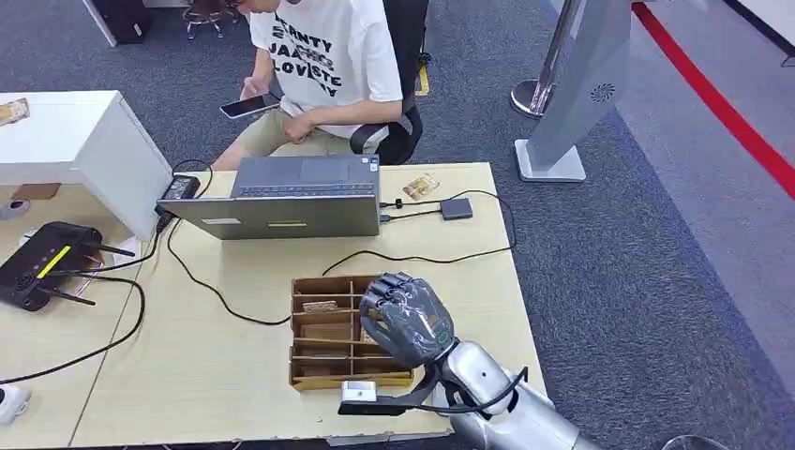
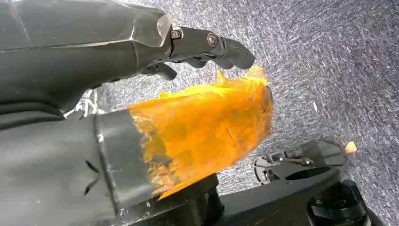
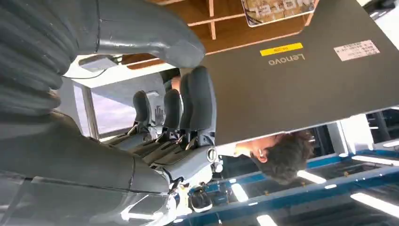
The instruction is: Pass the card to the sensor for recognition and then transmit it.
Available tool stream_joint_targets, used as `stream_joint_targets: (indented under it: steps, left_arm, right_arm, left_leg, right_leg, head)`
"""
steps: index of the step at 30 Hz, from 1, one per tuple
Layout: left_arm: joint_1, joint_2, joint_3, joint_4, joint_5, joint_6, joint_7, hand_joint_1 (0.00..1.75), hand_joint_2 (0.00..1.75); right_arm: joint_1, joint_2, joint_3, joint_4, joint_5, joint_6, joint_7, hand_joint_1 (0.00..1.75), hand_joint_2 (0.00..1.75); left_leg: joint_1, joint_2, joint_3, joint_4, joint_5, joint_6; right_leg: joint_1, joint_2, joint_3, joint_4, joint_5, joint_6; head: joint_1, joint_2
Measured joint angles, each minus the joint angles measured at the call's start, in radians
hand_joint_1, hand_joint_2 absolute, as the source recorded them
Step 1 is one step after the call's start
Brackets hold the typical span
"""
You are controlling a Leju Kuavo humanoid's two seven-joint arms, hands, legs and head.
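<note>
A brown cardboard organizer box (image 1: pixel 323 349) with several compartments sits near the table's front edge. A printed card (image 1: pixel 320 306) lies in its far left compartment, and it is also in the right wrist view as the card (image 3: pixel 275 8). My right hand (image 1: pixel 408 319) hovers over the box's right side with its fingers curled downward and nothing in it. In the right wrist view the index fingertip meets or nearly meets the thumb (image 3: pixel 155 40). A small dark sensor pad (image 1: pixel 457 208) lies right of the laptop, with another card (image 1: pixel 421 185) behind it. My left hand (image 2: pixel 117 56) hangs over carpet, holding nothing.
A grey laptop (image 1: pixel 291 199) stands open behind the box, its lid towards me, with black cables trailing across the table. A seated person (image 1: pixel 319 66) holds a phone beyond it. A black router (image 1: pixel 42 262) and a white cabinet (image 1: pixel 84 150) are at the left.
</note>
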Motion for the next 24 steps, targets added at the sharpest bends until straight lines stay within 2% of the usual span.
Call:
stream_joint_targets:
  steps: [11, 13, 18, 24]
  left_arm:
    - [0.000, 0.000, 0.000, 0.000, 0.000, -0.001, 0.003, 0.00, 0.00]
    - [0.000, 0.000, -0.002, 0.000, -0.002, -0.002, 0.005, 0.00, 0.00]
    - [-0.001, 0.000, -0.008, 0.000, -0.003, -0.003, 0.005, 0.00, 0.00]
    - [-0.001, -0.001, -0.009, 0.000, -0.006, -0.008, 0.006, 0.00, 0.00]
  right_arm:
    - [-0.002, 0.004, 0.000, 0.011, -0.001, 0.002, 0.001, 1.03, 1.75]
    - [-0.007, 0.011, -0.001, 0.027, -0.001, 0.002, 0.011, 0.93, 1.75]
    - [-0.017, 0.019, -0.006, 0.048, -0.001, 0.005, 0.014, 0.98, 1.75]
    - [-0.023, 0.025, -0.011, 0.064, -0.001, 0.006, 0.020, 0.94, 1.75]
  left_leg:
    - [0.000, 0.000, 0.000, 0.000, 0.000, 0.000]
    - [0.000, 0.000, 0.000, 0.000, 0.000, 0.000]
    - [0.000, 0.000, 0.000, 0.000, 0.000, 0.000]
    - [0.000, 0.000, 0.000, 0.000, 0.000, 0.000]
  right_leg:
    - [0.000, 0.000, 0.000, 0.000, 0.000, 0.000]
    - [0.000, 0.000, 0.000, 0.000, 0.000, 0.000]
    - [0.000, 0.000, 0.000, 0.000, 0.000, 0.000]
    - [0.000, 0.000, 0.000, 0.000, 0.000, 0.000]
  head:
    - [0.000, 0.000]
    - [0.000, 0.000]
    - [0.000, 0.000]
    - [0.000, 0.000]
